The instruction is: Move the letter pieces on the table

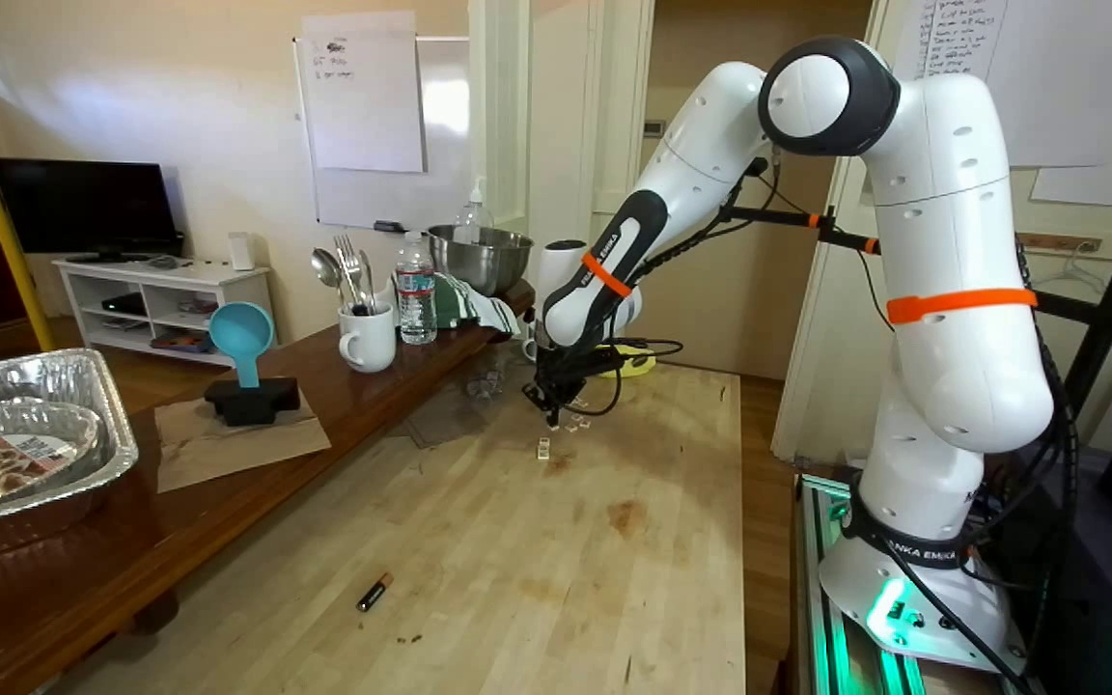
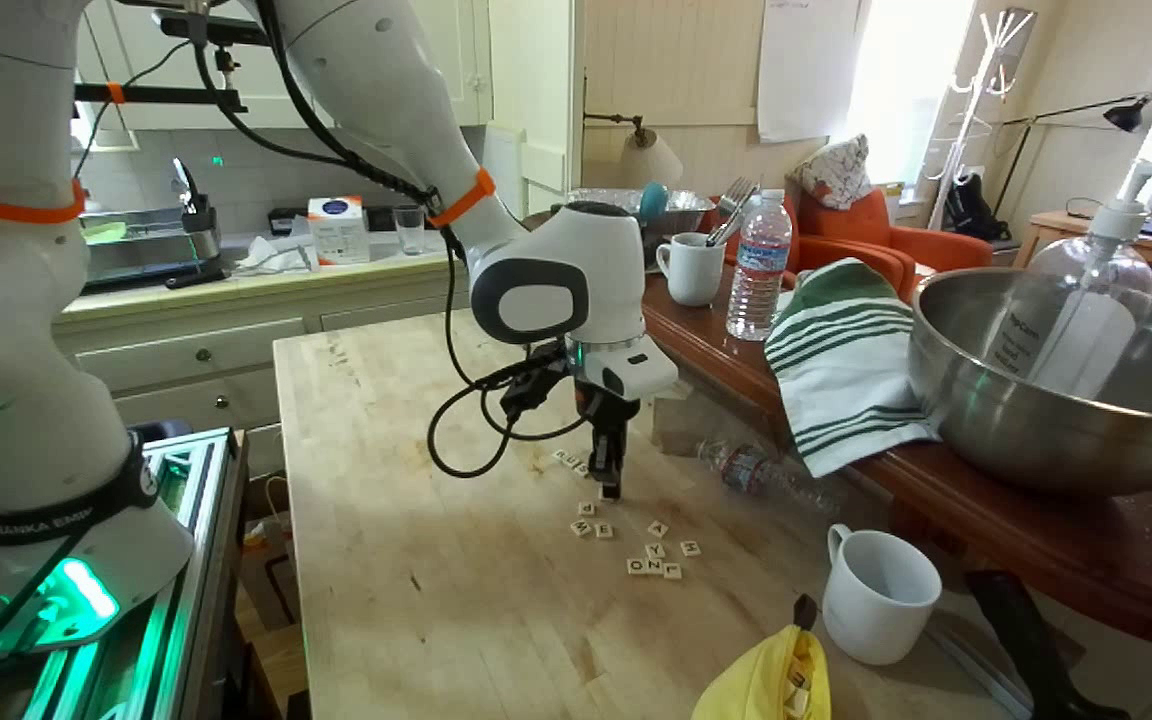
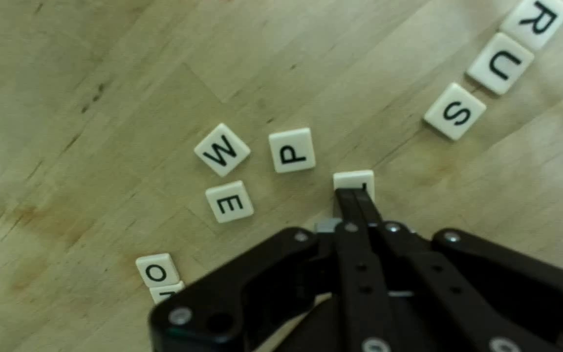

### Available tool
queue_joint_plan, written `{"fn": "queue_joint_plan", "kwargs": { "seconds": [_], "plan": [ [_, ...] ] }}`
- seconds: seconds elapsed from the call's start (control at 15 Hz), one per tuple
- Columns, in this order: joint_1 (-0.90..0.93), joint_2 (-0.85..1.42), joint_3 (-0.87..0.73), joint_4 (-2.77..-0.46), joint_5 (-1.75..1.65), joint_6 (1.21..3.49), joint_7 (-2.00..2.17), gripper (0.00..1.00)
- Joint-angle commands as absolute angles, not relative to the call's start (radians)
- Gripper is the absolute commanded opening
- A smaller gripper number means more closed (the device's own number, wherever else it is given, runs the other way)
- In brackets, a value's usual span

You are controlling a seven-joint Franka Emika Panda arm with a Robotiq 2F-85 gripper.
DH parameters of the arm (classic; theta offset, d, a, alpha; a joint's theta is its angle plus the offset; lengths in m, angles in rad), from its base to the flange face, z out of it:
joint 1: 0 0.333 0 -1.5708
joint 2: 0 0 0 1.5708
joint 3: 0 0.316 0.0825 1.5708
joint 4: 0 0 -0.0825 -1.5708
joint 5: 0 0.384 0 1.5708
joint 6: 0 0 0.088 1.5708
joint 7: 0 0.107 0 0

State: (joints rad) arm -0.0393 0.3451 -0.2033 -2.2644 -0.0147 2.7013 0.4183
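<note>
Small white letter tiles lie flat on the light wooden table (image 1: 517, 560). In the wrist view my gripper (image 3: 353, 191) has its fingers together, with the tips over a partly covered tile (image 3: 353, 180) whose letter is mostly hidden. Whether the tips touch it I cannot tell. To its left lie the P tile (image 3: 292, 150), W tile (image 3: 222, 149) and E tile (image 3: 229, 201). The S tile (image 3: 455, 111), U tile (image 3: 500, 63) and R tile (image 3: 536, 22) form a slanted row at upper right. In an exterior view, the gripper (image 2: 610, 490) points down near the O tile (image 2: 636, 567) group.
A white mug (image 2: 881, 595), a yellow pouch (image 2: 771, 680) and a black handle (image 2: 1031, 640) are at the table's end. A clear bottle (image 2: 751, 468) lies by the brown counter (image 1: 344, 405), which borders the table. A battery (image 1: 375, 592) lies on the table.
</note>
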Motion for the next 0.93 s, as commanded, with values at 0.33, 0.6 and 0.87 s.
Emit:
{"fn": "queue_joint_plan", "kwargs": {
  "seconds": [0.33,0.6,0.87],
  "plan": [
    [-0.006,0.301,-0.238,-2.253,0.024,2.675,0.604,0.0],
    [-0.022,0.284,-0.231,-2.256,-0.024,2.657,0.518,0.0],
    [-0.026,0.296,-0.221,-2.267,-0.098,2.67,0.362,0.0]
  ]
}}
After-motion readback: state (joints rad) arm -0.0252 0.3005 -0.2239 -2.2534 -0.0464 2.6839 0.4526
